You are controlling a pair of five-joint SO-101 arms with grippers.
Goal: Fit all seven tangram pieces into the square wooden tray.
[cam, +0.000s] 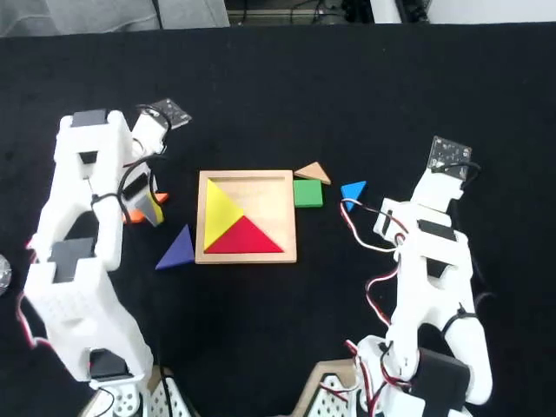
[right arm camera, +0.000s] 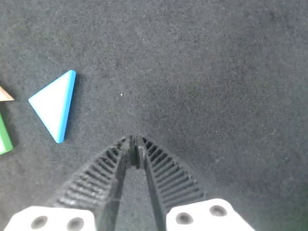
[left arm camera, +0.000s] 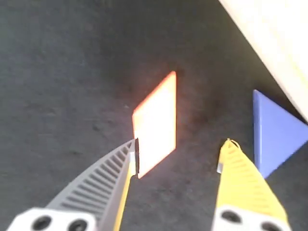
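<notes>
Fingers of our left gripper [left arm camera: 180,147] open over orange piece [left arm camera: 155,120] | our right gripper [right arm camera: 134,147] closed, empty | tray [cam: 247,175] holds yellow triangle [cam: 219,215], red triangle [cam: 246,236]

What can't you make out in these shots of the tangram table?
- High view: the orange piece is mostly hidden under the left arm, its outline unclear.
- Left wrist view: the wooden tray is cut off by the frame edge, its inside unseen.
- Right wrist view: the tan piece and green piece are cut off by the edge.
</notes>
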